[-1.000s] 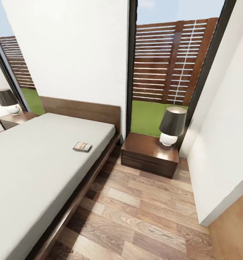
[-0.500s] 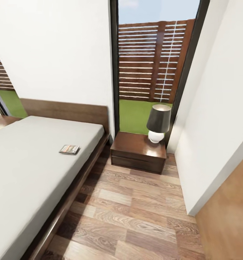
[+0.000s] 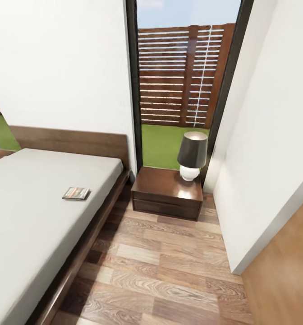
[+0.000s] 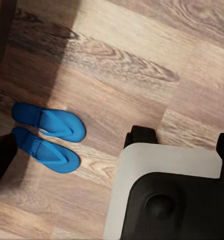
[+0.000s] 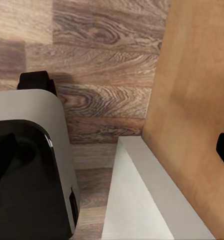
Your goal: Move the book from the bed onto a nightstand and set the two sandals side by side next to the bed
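The book [image 3: 76, 193] lies flat on the bed [image 3: 29, 212], near its edge; the nightstand [image 3: 167, 192] stands just beside. Sandals [image 4: 47, 136] lie paired on the floor. Best approach squarely, low — gripper opening cannot be told.

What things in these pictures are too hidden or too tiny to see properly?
- The thin dark-covered book on the grey mattress bed: in the head view, its lettering is too small to read.
- The bed: cut off by the head view's left and bottom edges.
- The two bright blue flat sandals: the left wrist view cannot settle how near the bed they lie.
- The dark wooden nightstand: its drawers are closed, hiding their contents.
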{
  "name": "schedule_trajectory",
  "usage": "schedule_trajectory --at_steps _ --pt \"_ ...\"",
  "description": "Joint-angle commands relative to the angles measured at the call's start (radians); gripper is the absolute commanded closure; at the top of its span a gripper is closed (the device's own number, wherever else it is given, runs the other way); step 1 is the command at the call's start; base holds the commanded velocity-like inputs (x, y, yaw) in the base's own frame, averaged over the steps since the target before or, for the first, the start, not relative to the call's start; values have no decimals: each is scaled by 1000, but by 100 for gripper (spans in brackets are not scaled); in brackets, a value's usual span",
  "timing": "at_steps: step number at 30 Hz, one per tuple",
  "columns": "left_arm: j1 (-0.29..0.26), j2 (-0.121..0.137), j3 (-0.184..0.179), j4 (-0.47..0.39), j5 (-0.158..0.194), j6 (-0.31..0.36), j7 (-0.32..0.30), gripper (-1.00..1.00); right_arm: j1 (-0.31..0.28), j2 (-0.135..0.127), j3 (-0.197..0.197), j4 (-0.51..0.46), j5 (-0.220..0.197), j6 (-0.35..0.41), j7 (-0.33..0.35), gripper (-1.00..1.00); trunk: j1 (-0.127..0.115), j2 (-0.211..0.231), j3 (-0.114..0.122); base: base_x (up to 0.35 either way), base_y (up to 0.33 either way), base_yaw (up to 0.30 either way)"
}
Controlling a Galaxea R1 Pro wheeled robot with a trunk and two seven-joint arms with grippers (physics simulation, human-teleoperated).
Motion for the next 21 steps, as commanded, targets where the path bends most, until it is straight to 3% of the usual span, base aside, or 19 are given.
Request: schedule_trajectory --at_steps 1,21 --pt "-1 0 -13 1 11 -4 -3 -100 -1 1 8 0 -6 4 -3 -100 1 0 -1 299 0 -17" --pt "-1 0 -31 1 11 -4 -2 -100 -1 11 8 -3 -6 4 -3 -100 1 0 -1 312 -30 -4"
